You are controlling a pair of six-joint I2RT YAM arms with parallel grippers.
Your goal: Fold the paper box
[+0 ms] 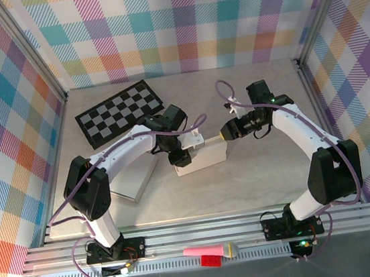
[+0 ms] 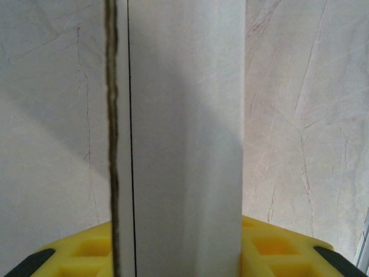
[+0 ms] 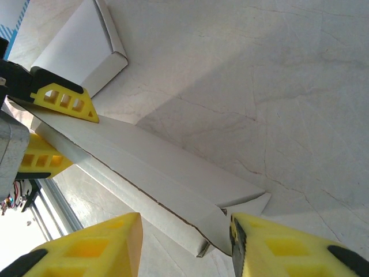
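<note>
Starting at the near edge, a pink strip (image 1: 205, 250) and a red block (image 1: 211, 261) lie on the aluminium rail (image 1: 64, 251), well nearer than the paper box (image 1: 207, 157) and roughly in line with it.

The paper box sits on the pale table (image 1: 265, 183) near its middle, between the two arms, with its long side running left to right.

At the box's left end, the left gripper (image 1: 177, 158) holds the box across its narrow width. From the left wrist, the white box stands upright between the two yellow fingers (image 2: 274, 248), and both sit flush against it.

At the box's right end, the right gripper (image 3: 184, 242) has its jaws spread. From the right wrist, the box's end corner, with a small flap sticking out, lies in the gap between the yellow fingertips (image 3: 92, 248). The finger on the flap's side sits just beside it, and I cannot tell whether they touch. The other finger stands apart from the box.

Just left of the box lies a flat white cardboard piece (image 1: 135, 182), partly under the left arm. Its folded edge shows from the right wrist, beyond the box's left end.

Farther than the box and to its left, a black-and-grey checkerboard (image 1: 120, 113) lies flat on the table. Beyond the box on all far sides stand the plaid walls (image 1: 178, 24).
</note>
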